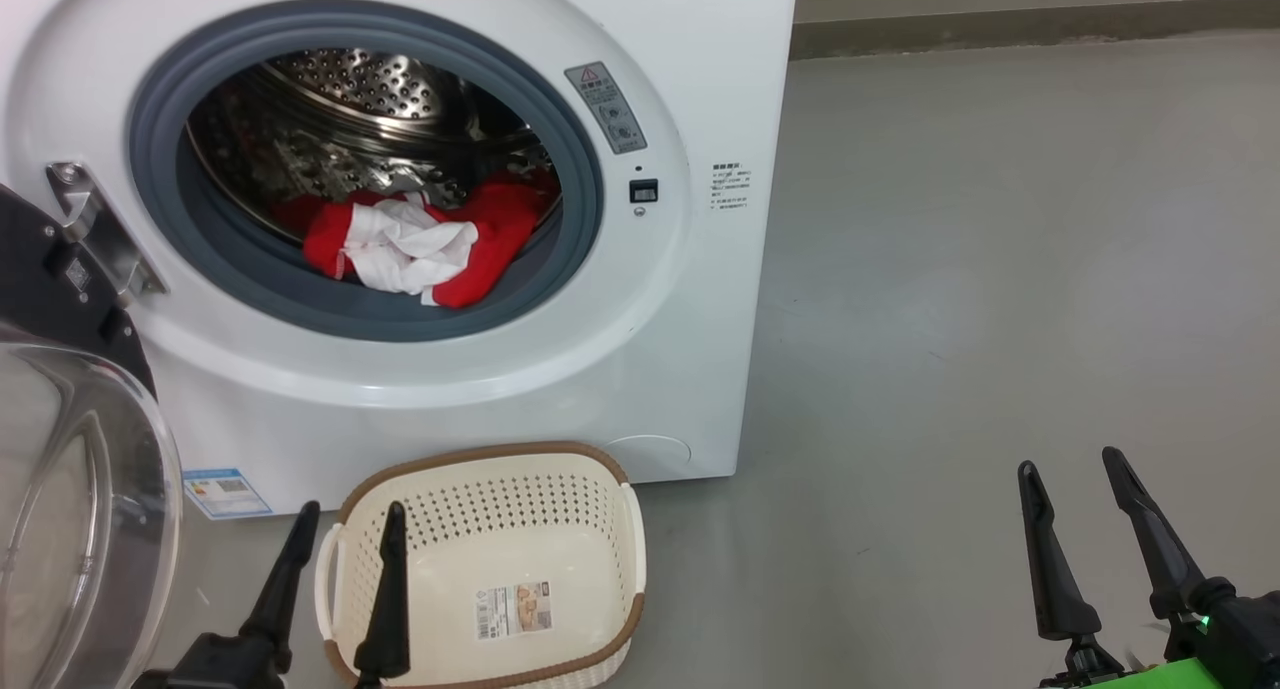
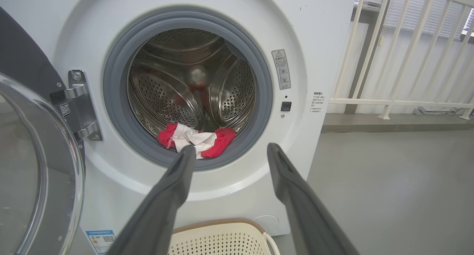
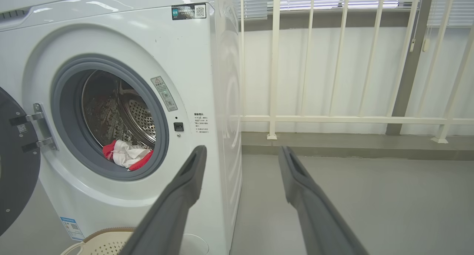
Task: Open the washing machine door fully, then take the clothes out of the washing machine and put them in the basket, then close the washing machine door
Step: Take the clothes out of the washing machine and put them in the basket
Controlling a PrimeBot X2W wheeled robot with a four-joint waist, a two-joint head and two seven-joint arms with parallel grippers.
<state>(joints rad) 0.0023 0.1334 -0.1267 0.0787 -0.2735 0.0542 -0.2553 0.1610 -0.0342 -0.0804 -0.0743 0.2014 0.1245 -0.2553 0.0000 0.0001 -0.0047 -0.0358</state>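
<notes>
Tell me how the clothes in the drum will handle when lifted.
The clothes lie crumpled, so they will likely hang limp. Their edge lies at the grey rubber ring, so a trailing end may drag there.

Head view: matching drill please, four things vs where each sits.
Things:
1. washing machine door
2. clothes
3. basket
4. blue label sticker

Places:
A. on the floor in front of the washing machine
B. swung open, at the left
C. stuck low on the machine's front
D. lying in the mouth of the drum

Pairs: 1-B, 2-D, 3-A, 4-C
</notes>
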